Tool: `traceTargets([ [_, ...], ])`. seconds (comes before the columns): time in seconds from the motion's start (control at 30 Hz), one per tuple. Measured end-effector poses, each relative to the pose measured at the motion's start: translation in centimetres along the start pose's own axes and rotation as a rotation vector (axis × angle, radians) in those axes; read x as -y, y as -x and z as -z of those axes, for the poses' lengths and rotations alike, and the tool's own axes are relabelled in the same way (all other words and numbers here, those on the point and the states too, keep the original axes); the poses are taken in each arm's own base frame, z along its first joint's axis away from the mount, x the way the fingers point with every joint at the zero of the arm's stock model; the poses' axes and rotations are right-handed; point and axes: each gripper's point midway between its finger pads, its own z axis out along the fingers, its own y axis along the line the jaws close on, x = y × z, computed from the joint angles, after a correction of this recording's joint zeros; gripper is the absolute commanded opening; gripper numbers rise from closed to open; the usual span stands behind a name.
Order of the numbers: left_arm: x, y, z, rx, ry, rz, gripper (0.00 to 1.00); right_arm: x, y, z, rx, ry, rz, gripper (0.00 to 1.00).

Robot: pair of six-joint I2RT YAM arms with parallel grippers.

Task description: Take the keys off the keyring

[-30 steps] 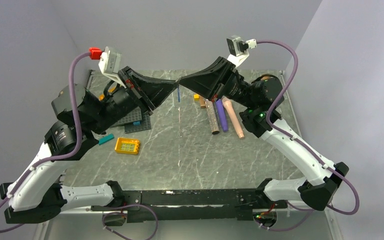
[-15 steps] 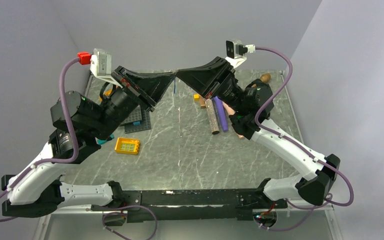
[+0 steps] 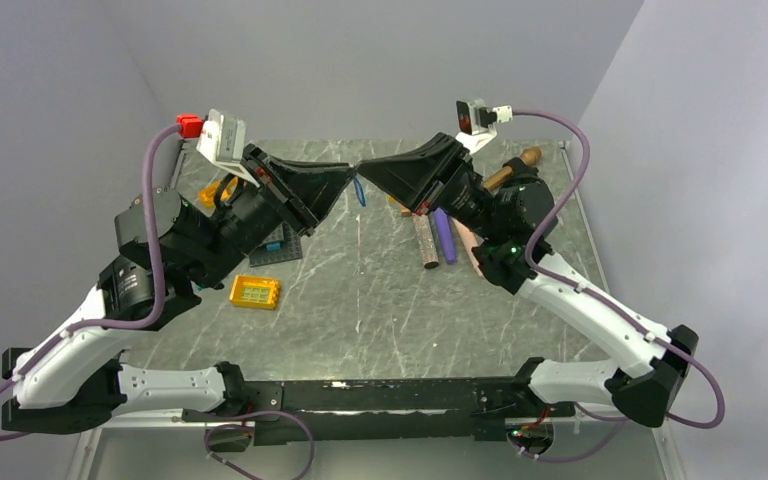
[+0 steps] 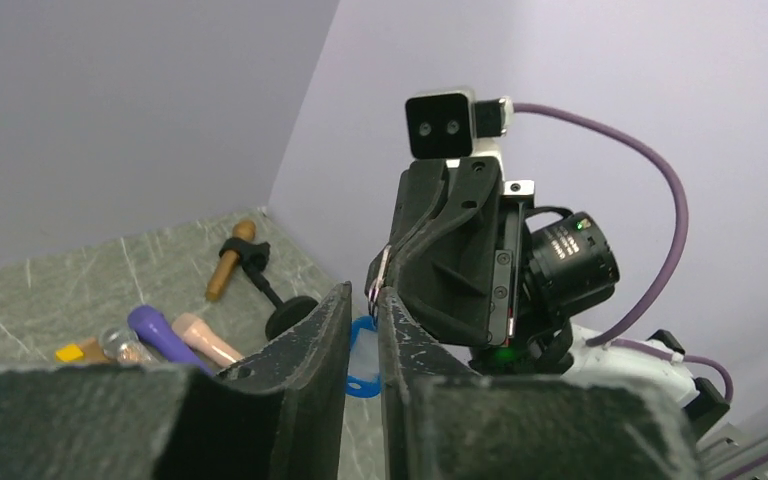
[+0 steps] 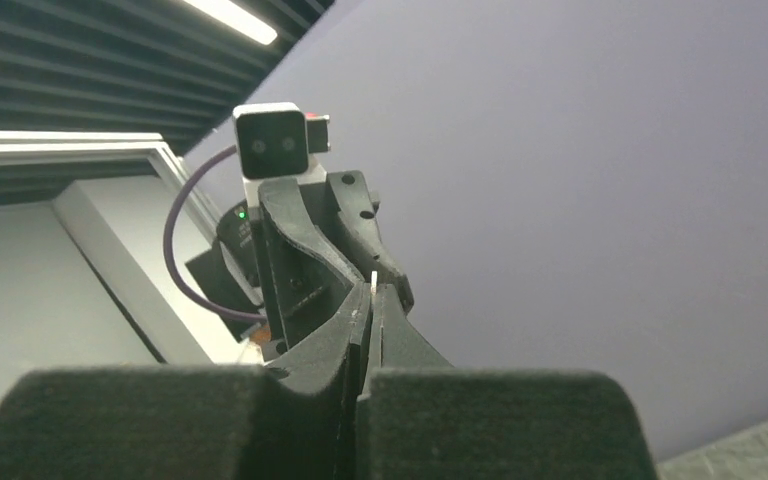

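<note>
My left gripper (image 3: 348,172) and right gripper (image 3: 362,172) meet tip to tip high above the back of the table. The tiny bright-blue oval keyring (image 3: 359,189) hangs free just below where they meet. In the left wrist view it (image 4: 363,358) shows through the narrow gap between my left fingers (image 4: 332,318), whose tips are opening right against the right gripper's tips. In the right wrist view my right gripper (image 5: 370,300) is shut on a thin metal key edge (image 5: 373,280). The key shapes are hidden.
Below on the table lie an orange tray (image 3: 254,292), a grey baseplate (image 3: 278,246), a brown glitter stick (image 3: 426,244), a purple stick (image 3: 444,233), a pink stick (image 3: 464,240) and a wooden-handled tool (image 3: 515,163). Walls stand close at the left, back and right.
Both grippers shifted a little together, then came back, still tip to tip. The blue keyring has turned from edge-on to showing its loop.
</note>
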Motion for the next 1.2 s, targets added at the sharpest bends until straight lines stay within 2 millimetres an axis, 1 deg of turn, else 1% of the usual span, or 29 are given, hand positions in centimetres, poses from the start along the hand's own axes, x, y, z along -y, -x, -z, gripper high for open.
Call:
traceTargets([
  [0.07, -0.3, -0.4, 0.5, -0.023, 0.005, -0.010, 0.38, 0.1, -0.6, 0.5, -0.039, -0.033, 0.016, 0.00],
  [0.13, -0.7, -0.9, 1.2, -0.050, 0.010, -0.021, 0.44, 0.1, -1.4, 1.2, -0.086, -0.065, 0.031, 0.00],
  [0.27, -1.3, -2.3, 2.6, -0.131, 0.008, -0.054, 0.60, 0.1, -3.1, 2.5, -0.204, -0.125, 0.076, 0.00],
  [0.4, -1.9, -3.7, 4.5, -0.224, 0.007, -0.086, 0.73, 0.6, -5.2, 4.0, -0.349, -0.176, 0.107, 0.00],
  [0.5, -1.8, -3.7, 5.6, -0.263, -0.008, -0.097, 0.79, 0.9, -6.5, 4.7, -0.448, -0.188, 0.113, 0.00],
  [0.57, -1.4, -3.4, 6.1, -0.280, -0.030, -0.097, 0.79, 0.9, -7.2, 5.0, -0.510, -0.184, 0.117, 0.00],
  [0.7, -0.8, -2.4, 6.7, -0.300, -0.071, -0.092, 0.80, 0.6, -8.0, 6.0, -0.591, -0.178, 0.126, 0.00],
  [0.77, -0.5, -1.9, 6.6, -0.304, -0.099, -0.087, 0.79, 0.4, -8.1, 6.2, -0.611, -0.172, 0.133, 0.00],
  [0.87, -0.4, -2.1, 6.1, -0.330, -0.134, -0.077, 0.76, 0.3, -8.3, 6.5, -0.623, -0.172, 0.133, 0.00],
  [1.03, 0.0, -4.4, 5.4, -0.441, -0.212, -0.034, 0.69, 0.3, -8.3, 6.6, -0.621, -0.174, 0.128, 0.00],
  [1.17, 0.6, -6.9, 5.1, -0.557, -0.277, 0.003, 0.65, -0.1, -8.1, 6.6, -0.611, -0.171, 0.129, 0.00],
  [1.2, 0.7, -7.3, 5.0, -0.574, -0.283, 0.008, 0.65, -0.2, -8.0, 6.6, -0.608, -0.171, 0.132, 0.00],
])
